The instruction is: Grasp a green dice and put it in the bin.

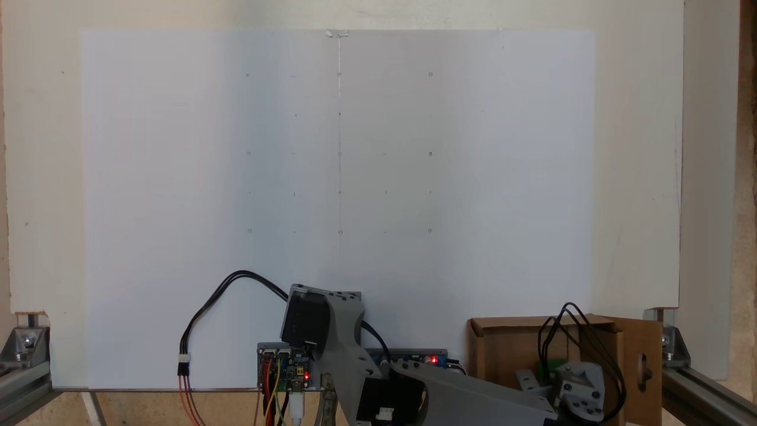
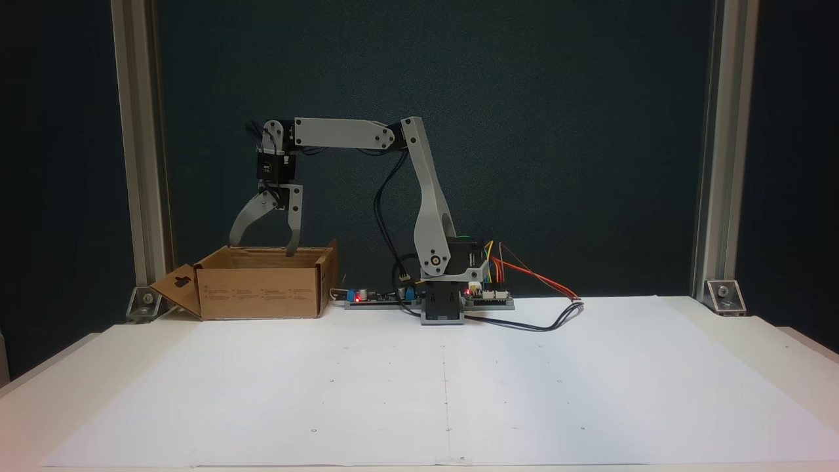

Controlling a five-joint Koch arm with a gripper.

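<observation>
**White paper cleared, dice lying in the box**

White paper sheet (image 2: 446,380) is covering most of the worktop (image 2: 773,334), with faint grid marks and nothing resting on it. At its far edge in this fixed view, the grey Koch arm (image 2: 426,196) is reaching out level toward the left, its wrist pointing straight down. Below it, the brown cardboard bin (image 2: 262,288) is sitting with one flap folded out, showing a cut-out handle hole.

The hand (image 2: 262,246) is hanging released, its two jaws spread well apart, tips at the level of the bin's rim and gripping nothing. In the fixed view from above, the green dice (image 1: 553,367) is showing as a bright patch inside the bin, just beside the arm's wrist and partly hidden by black cables.

The drop appears done, so the step in hand is likely the withdrawal. Doing it well means lifting straight up until the jaw tips are clearing the cardboard wall, keeping the jaws apart, and only then swinging back toward the base, so the bin is not being nudged.
</observation>
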